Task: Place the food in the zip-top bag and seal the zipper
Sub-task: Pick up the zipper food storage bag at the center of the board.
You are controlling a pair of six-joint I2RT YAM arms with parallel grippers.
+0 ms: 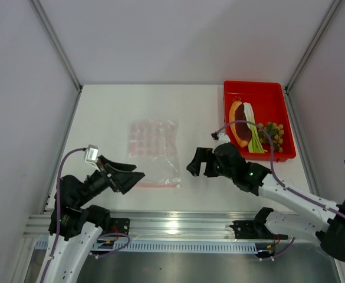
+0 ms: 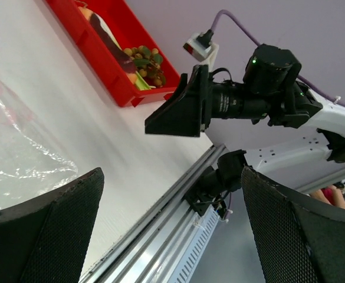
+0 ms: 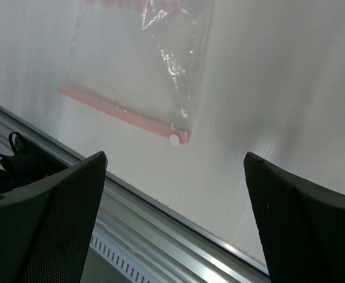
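Table (image 1: 190,109): white, matte and flat; a red tray and a clear bag lie on it.
Room: pale grey walls (image 1: 178,35) close the table in at the back and on both sides, with two metal posts (image 1: 55,42) in the far corners.
Near edge: one aluminium rail (image 1: 178,224) runs along the edge, with both arm bases behind it.
Red tray (image 1: 260,88): one, at the far right corner of the table.
Food, three pieces, all in the tray: one orange-skinned dark-red wedge (image 1: 238,127), one white-and-green leek stalk (image 1: 252,134) beside it, and one bunch of yellow-green grapes (image 1: 273,134) on the right.
Zip-top bag (image 1: 154,153): one, flat on the table left of centre, well apart from the tray.
Zipper (image 1: 155,184): a pink strip along the bag's near edge, with its white slider (image 1: 177,186) at the right end.
Left claw (image 1: 138,172): spread wide, holding nothing, near the bag's near-left corner.
Right claw (image 1: 199,171): spread wide, holding nothing, between the bag and the tray.
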